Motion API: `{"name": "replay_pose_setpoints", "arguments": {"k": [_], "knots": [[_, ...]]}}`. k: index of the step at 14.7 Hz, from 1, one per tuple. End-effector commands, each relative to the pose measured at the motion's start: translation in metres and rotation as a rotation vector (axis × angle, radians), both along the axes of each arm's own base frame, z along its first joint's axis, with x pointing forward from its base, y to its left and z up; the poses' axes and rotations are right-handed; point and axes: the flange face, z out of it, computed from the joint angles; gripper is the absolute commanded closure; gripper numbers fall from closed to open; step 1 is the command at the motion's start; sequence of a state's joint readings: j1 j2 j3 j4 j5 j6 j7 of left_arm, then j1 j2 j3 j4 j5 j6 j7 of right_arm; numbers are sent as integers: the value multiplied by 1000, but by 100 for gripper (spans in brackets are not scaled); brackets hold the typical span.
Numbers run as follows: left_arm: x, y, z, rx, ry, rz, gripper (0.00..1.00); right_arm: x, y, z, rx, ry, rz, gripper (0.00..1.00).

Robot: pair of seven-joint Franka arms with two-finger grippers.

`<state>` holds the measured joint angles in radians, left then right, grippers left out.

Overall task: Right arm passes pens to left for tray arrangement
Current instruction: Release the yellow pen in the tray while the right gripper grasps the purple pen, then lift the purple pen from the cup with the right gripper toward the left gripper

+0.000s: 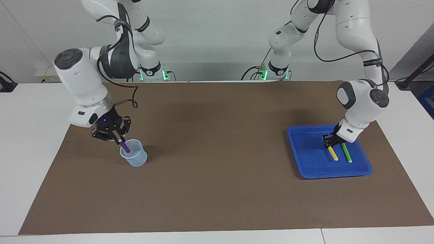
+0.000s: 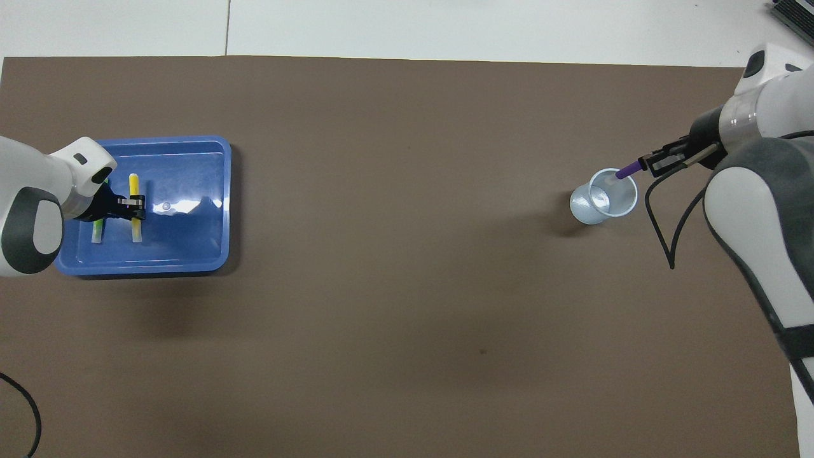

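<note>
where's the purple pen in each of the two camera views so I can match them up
Facing view: the purple pen is at the picture's left, held in the right gripper, its lower end in the cup.
Overhead view: the purple pen is at the picture's right, at the right gripper, over the cup's rim.
Shared landmark: the cup.

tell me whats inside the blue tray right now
Green pen lying flat, and yellow pen beside it in the blue tray, gripped by the left gripper, which covers its middle.
</note>
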<state>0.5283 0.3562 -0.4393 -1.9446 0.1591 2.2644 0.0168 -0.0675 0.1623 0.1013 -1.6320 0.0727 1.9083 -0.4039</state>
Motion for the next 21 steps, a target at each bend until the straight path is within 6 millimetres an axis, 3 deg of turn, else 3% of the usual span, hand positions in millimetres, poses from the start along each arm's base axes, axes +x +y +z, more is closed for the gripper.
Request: {"name": "replay_pose_setpoints", "arguments": {"k": [1, 4, 10, 16, 19, 21], "knots": [[1, 0, -2, 21, -2, 5, 100, -3, 15, 15, 26, 8, -36, 100], [-1, -3, -7, 19, -2, 23, 100, -6, 23, 15, 101, 46, -127, 100], [-3, -3, -10, 18, -5, 24, 87, -13, 83, 20, 265, 123, -362, 100], [-2, 1, -8, 18, -22, 30, 44, -19, 147, 26, 390, 147, -543, 100], [0, 2, -5, 19, -27, 28, 40, -26, 171, 27, 408, 182, -593, 100], [6, 4, 3, 20, -42, 25, 39, -33, 200, 31, 483, 239, -672, 100]]}}
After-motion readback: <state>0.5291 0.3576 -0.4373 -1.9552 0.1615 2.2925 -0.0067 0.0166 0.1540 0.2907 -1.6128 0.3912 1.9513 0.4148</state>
